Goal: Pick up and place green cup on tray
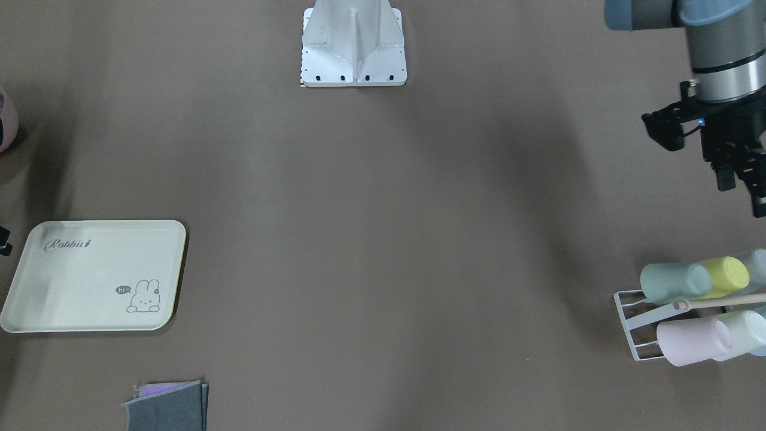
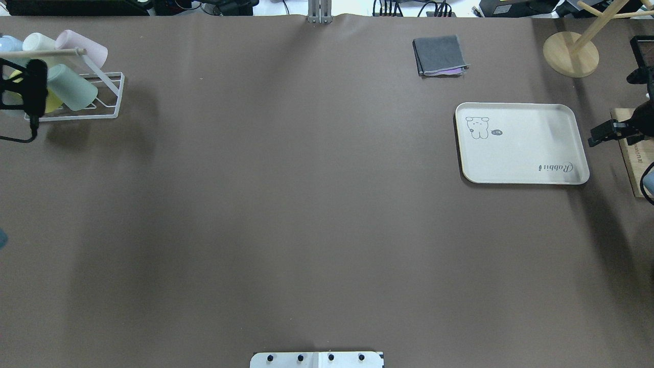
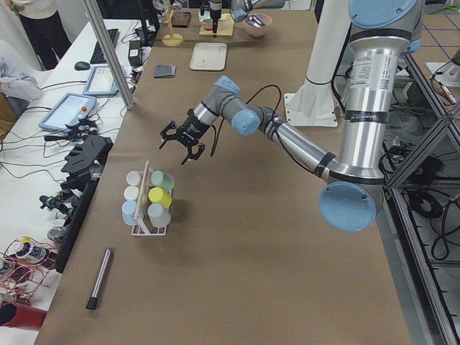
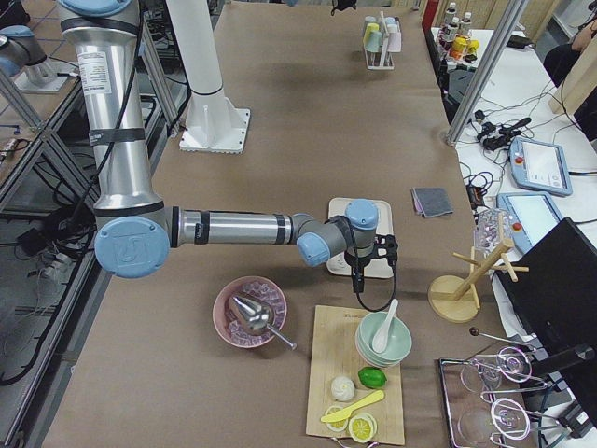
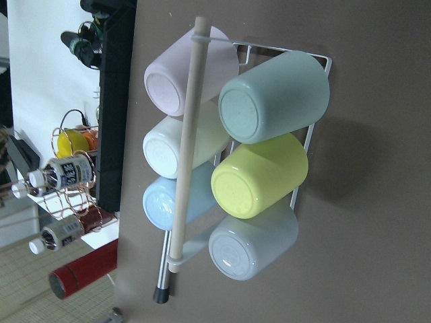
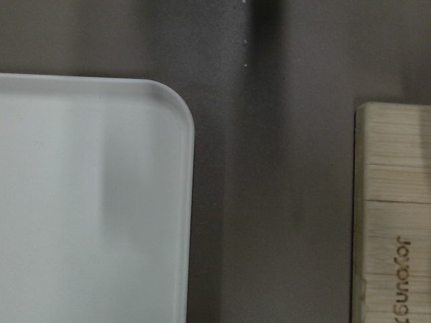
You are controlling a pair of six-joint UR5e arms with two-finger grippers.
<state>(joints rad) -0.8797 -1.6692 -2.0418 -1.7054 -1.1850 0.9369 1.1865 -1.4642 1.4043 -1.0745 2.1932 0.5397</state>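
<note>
The green cup (image 1: 673,281) lies on its side in a white wire rack (image 1: 628,311), top row, beside a yellow cup. It also shows in the overhead view (image 2: 74,88) and fills the upper right of the left wrist view (image 5: 276,97), bottom facing the camera. My left gripper (image 1: 742,194) hovers above and just short of the rack, fingers apart and empty. The cream tray (image 1: 90,281) lies flat and bare at the other end of the table (image 2: 521,148). My right gripper (image 2: 608,134) hangs over the tray's outer edge (image 6: 87,202); its fingers do not show clearly.
The rack also holds a yellow cup (image 5: 259,178), pink cup (image 5: 182,77), whitish-mint cup (image 5: 168,148) and pale blue ones under a wooden bar (image 5: 185,134). A folded grey cloth (image 2: 439,55), a wooden board (image 6: 394,215) and a wooden stand (image 2: 570,53) lie around the tray.
</note>
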